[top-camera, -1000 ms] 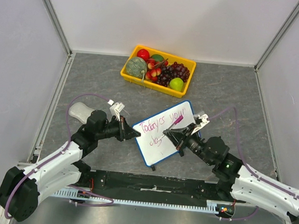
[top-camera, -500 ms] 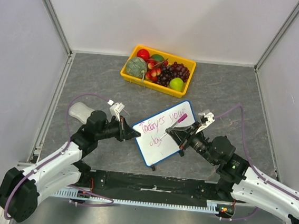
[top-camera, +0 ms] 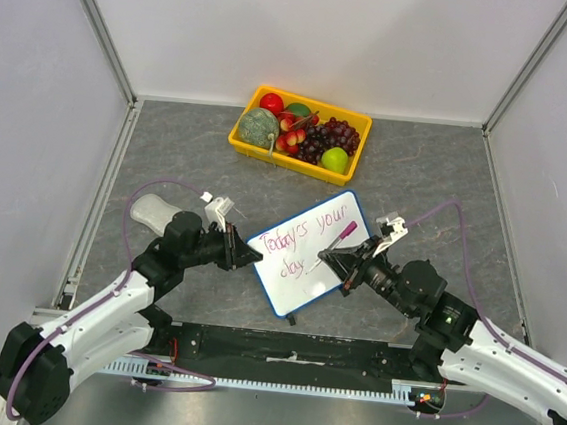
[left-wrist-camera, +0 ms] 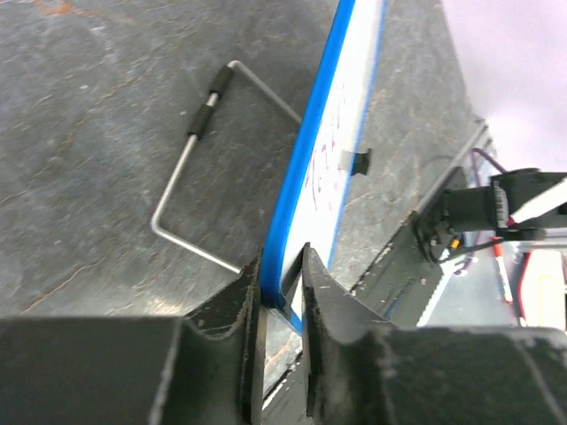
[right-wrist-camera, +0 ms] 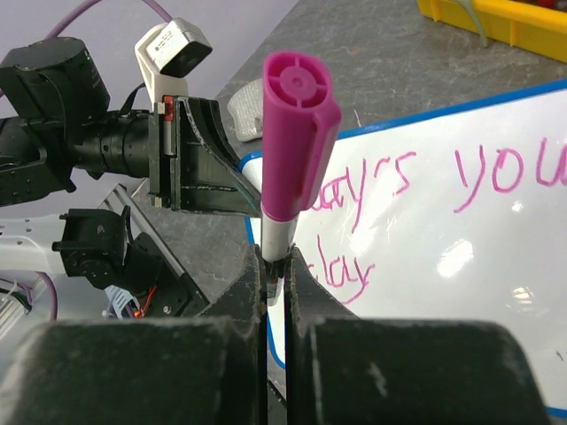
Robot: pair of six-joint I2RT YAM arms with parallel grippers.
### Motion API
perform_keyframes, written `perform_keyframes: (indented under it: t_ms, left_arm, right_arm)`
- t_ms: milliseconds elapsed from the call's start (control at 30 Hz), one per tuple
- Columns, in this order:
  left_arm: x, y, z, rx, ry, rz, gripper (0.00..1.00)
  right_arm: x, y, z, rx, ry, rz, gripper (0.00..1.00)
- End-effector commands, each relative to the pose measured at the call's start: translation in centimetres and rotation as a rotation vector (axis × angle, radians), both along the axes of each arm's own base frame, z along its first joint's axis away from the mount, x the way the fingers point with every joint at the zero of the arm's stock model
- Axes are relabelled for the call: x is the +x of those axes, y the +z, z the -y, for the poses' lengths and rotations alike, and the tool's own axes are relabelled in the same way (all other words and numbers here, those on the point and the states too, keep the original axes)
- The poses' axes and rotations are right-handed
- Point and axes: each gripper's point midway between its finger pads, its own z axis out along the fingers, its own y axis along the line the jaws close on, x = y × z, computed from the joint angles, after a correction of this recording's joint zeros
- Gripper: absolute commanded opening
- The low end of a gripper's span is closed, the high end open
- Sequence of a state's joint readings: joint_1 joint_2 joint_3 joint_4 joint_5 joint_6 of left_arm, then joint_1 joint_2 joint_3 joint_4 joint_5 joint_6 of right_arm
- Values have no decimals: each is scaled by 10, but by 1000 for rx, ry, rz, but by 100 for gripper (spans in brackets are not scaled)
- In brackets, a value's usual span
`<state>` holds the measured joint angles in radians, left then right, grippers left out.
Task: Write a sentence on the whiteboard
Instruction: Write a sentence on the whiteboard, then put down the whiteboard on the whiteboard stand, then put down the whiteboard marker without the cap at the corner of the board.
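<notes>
The sentence [top-camera: 306,237] is in pink cursive. From the top it reads "Today's your" with "day" beneath, on the whiteboard [top-camera: 296,286], which stands tilted on the table [top-camera: 438,177] between the two grippers, on the near side of the basket [top-camera: 288,163]. The right wrist view shows only "ay's you" and "lay", cut off by the marker [right-wrist-camera: 297,133]. The left wrist view sees the board nearly edge-on, with slivers of pink too steep to read and a wire stand [left-wrist-camera: 190,159] behind it. No brand can be read. The left gripper [top-camera: 255,257] has its jaws slightly apart astride the blue rim [left-wrist-camera: 310,150]. The right gripper [top-camera: 344,266] is clamped on the marker's white barrel.
</notes>
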<state>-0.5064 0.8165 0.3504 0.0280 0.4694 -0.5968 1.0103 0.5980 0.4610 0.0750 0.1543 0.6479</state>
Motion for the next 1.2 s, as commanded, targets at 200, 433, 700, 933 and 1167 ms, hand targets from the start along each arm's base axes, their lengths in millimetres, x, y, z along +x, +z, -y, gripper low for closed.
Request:
perform_keyframes:
  t_ms: [200, 433, 700, 933, 1167]
  left_arm:
    - [-1, -33, -32, 189, 84, 13, 55]
    - [3, -21, -37, 177, 125, 58, 68]
    - [11, 7, -45, 152, 204, 118, 73]
    - [18, 43, -54, 143, 266, 193, 75]
    - [18, 64, -44, 128, 203, 213, 75]
  right_arm:
    - [-15, -37, 20, -66, -8, -114, 0]
    - [-24, -74, 34, -138, -24, -209, 0]
    - [-40, -132, 57, -199, -79, -372, 0]
    - [-50, -178, 67, -208, -130, -513, 0]
    - [-42, -186, 87, -186, -283, -578, 4]
